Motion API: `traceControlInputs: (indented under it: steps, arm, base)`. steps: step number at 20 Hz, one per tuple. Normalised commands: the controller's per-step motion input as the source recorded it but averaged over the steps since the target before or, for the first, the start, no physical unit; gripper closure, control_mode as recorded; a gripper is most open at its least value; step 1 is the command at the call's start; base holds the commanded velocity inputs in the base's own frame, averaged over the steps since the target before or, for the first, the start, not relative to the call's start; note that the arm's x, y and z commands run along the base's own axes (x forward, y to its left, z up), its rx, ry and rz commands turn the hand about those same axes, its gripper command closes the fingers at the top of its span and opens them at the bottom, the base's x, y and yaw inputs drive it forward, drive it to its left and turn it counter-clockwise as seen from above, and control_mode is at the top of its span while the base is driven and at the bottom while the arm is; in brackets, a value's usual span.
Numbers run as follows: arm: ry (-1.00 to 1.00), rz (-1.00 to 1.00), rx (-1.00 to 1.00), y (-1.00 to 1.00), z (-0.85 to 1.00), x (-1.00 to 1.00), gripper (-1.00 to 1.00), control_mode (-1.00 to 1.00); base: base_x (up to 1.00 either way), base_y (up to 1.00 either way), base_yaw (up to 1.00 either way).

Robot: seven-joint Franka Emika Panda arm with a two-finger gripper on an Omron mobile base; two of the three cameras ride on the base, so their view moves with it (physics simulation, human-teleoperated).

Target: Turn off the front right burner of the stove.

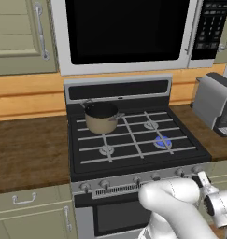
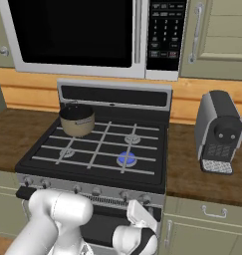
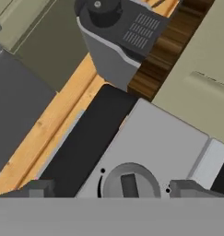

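1 burner (image 1: 162,141) glowing blue – front right, pincer (image 3: 111,189) spread wide, empty, knob (image 3: 128,181) between tips

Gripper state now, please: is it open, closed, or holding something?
Gripper: open, holding nothing; one dark fingertip stands on each side of a round stove knob, not yet closed on it.

Pot (image 1: 101,117): tan, dark inside, on the back left grate; microwave (image 1: 126,32): black door, silver frame, above; coffee machine (image 2: 218,132): grey, on the wooden bench (image 2: 192,167), right; cabinets (image 1: 21,35): pale green.
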Motion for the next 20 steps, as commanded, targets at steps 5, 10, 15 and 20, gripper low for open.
traceControlInputs:
  steps: [5, 10, 15, 20]
  arm:
    - [0.15, 0.01, -0.17, 0.13, -0.42, -0.01, -1.00, -1.00]
    - [0.00, 0.00, 0.00, -0.01, 0.00, 0.05, -1.00, -1.00]
    - [0.00, 0.00, 0.00, 0.00, -0.04, 0.25, -1.00, -1.00]
    - [0.00, 0.00, 0.00, 0.14, -0.03, 0.22, -1.00, -1.00]
  base:
    - [0.00, 0.00, 0.00]
    - [0.00, 0.00, 0.00]
    - [0.00, 0.00, 0.00]
    - [0.00, 0.00, 0.00]
